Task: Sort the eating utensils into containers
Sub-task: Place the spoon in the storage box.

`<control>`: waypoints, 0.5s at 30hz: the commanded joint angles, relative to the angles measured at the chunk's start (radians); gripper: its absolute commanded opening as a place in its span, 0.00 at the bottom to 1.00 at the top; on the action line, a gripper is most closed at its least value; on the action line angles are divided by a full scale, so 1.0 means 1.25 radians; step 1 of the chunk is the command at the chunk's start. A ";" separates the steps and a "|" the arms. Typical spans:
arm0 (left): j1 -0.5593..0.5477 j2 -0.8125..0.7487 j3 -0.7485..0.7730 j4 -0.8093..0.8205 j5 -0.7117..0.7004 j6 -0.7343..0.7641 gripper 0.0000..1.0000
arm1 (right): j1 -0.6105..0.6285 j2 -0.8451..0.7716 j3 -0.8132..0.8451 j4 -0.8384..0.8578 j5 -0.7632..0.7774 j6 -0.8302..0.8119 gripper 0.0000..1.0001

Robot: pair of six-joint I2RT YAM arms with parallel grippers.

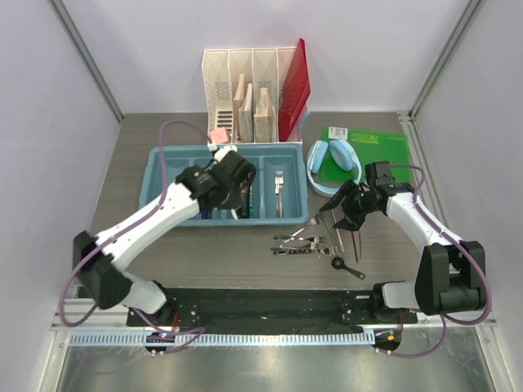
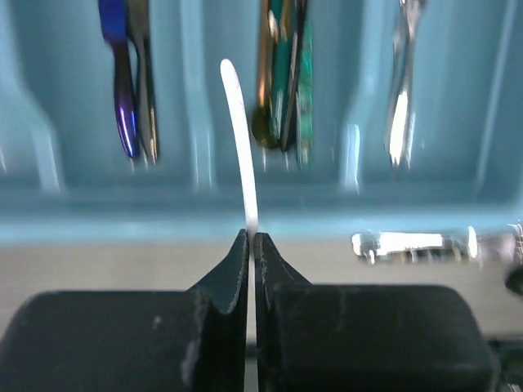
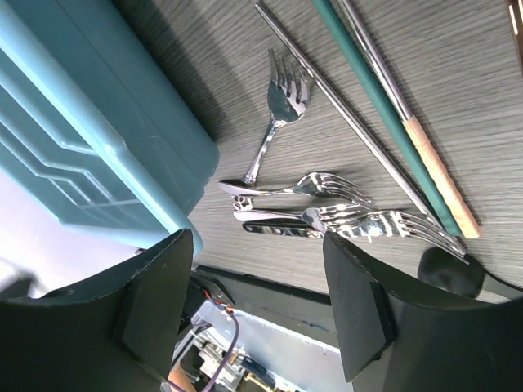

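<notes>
left pincer (image 2: 249, 239) grips white utensil (image 2: 236, 139), pointing lengthwise along tray (image 2: 245, 211) compartments.

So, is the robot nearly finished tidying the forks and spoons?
Maybe halfway. Some pieces already lie in the blue tray, like a silver fork. The left gripper pinches a thin white utensil over it. Forks, chopsticks and a black spoon wait on the table, with the open right gripper above them.

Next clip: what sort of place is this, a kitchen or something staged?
Probably a staged lab cell, not a kitchen: plain white walls box in one small table, where a cutlery tray sits near a file organizer and headphones.
</notes>
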 commanded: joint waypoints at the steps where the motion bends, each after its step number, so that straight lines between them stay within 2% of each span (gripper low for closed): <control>1: 0.080 0.204 0.159 0.043 0.017 0.188 0.00 | 0.003 -0.015 0.025 0.034 -0.023 0.028 0.70; 5: 0.104 0.384 0.368 0.012 0.029 0.286 0.00 | 0.003 -0.009 0.027 0.039 -0.026 0.030 0.70; 8: 0.116 0.492 0.458 -0.014 0.054 0.307 0.00 | 0.003 -0.012 0.022 0.041 -0.027 0.033 0.70; 12: 0.120 0.567 0.500 -0.057 0.071 0.301 0.00 | 0.004 -0.021 0.012 0.041 -0.027 0.036 0.70; 15: 0.119 0.565 0.456 -0.045 0.084 0.289 0.00 | 0.003 -0.027 0.006 0.041 -0.028 0.039 0.70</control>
